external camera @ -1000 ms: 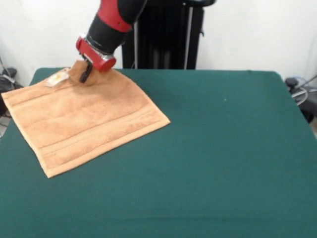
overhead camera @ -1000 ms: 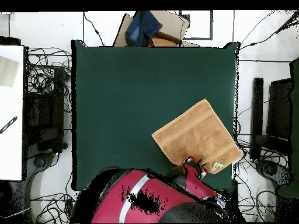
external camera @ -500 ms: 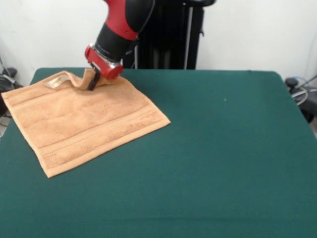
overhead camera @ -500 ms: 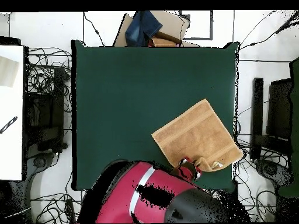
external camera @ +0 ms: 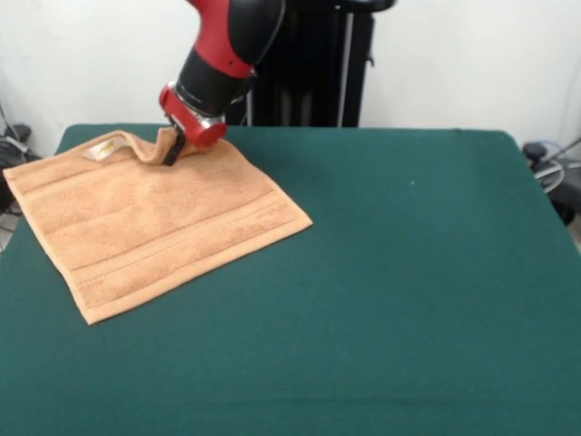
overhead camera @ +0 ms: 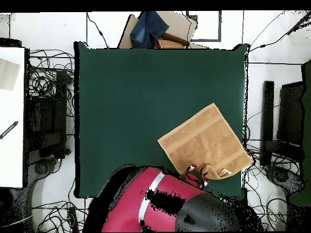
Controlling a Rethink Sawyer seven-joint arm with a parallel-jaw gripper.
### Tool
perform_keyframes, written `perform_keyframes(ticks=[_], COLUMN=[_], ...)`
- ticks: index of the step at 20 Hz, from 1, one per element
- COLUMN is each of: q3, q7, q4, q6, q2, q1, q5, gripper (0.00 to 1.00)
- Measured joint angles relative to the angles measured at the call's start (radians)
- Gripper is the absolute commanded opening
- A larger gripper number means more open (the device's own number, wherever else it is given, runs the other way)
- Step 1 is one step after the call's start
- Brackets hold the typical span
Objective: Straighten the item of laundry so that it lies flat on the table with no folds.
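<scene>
The small rectangular orange-tan terry towel (external camera: 154, 222) lies spread over most of its area on the large dark green felt-topped table (external camera: 390, 300), in the table's corner region near one long edge and close to a short edge; in the overhead view the same towel (overhead camera: 203, 142) sits turned at an angle to the table's edges, just beside the rim. The woven band stripes near its ends run straight and the broad middle looks smooth, so I judge the greater part of the job done. What is left is the far corner in the front view: there the cloth rises in a small hump and curls over, next to the white label with a yellow mark (external camera: 103, 148), which lies face up on the towel's edge. The red and black arm's gripper (external camera: 171, 149) stands right at that hump, its dark tip down in the raised cloth; it appears to be pinching the fold, yet the tips are hidden by the fabric and I cannot tell whether they are closed on it or merely pressed against it. In the overhead view the gripper (overhead camera: 195, 173) shows at the towel's edge nearest the robot. To finish, that lifted corner would need to be drawn outward and laid down so no fold remains.
</scene>
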Motion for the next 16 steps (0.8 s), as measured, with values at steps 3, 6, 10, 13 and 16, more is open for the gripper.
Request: perform_keyframes(ticks=[3,6,10,13,16], q3=[0.000,0.001,0.003,0.003,0.002], q7=[0.009,0.014,0.016,0.016,0.016], q4=[0.016,0.033,0.058,0.080,0.115], q6=[-0.069,-0.147,-0.238,-0.250,-0.250], q2=[0.015,0.034,0.058,0.062,0.060], q1=[0.000,-0.004,-0.022,-0.040,-0.069], q5=[0.000,-0.002,-0.002,-0.004,-0.015], gripper=[0.00,0.00,0.00,0.00,0.00])
